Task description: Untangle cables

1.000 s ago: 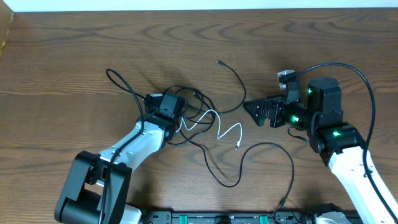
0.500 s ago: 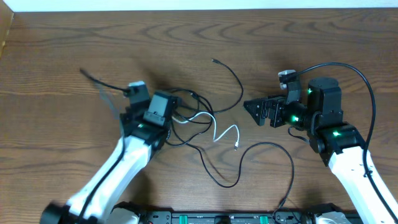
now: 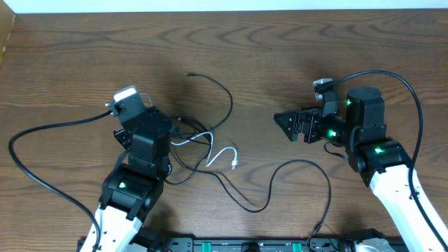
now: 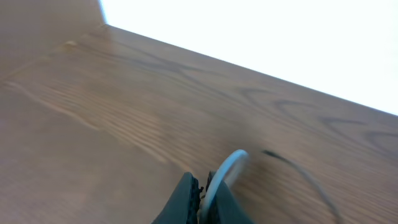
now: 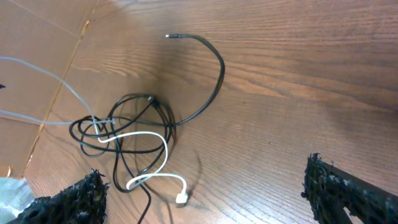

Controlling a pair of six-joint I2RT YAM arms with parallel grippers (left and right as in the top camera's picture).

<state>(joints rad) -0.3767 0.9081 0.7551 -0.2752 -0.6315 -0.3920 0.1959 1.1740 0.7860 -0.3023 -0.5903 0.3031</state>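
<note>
The cables [image 3: 192, 143] lie in a small tangle left of centre: several thin black cords and one white cord ending in a plug [image 3: 234, 164]. My left gripper [image 3: 122, 108] is raised at the tangle's left. In the left wrist view it [image 4: 202, 186] is shut on a pale silver cable [image 4: 227, 165] that arcs out from between the fingers. My right gripper [image 3: 287, 126] is open and empty, well to the right of the tangle. The right wrist view shows the tangle [image 5: 124, 124], the white plug [image 5: 181, 199] and pale strands running off the frame's left edge.
A long black cord [image 3: 294, 168] trails from the tangle toward the front edge. Another black end [image 3: 224, 94] curls toward the back. A thick robot cable [image 3: 28, 140] loops out left of the left arm. The table's left edge [image 3: 5, 42] is near.
My left gripper has moved left and lifted, holding the silver cable. The tangle has been dragged left and stretched out. The right arm has not moved.
</note>
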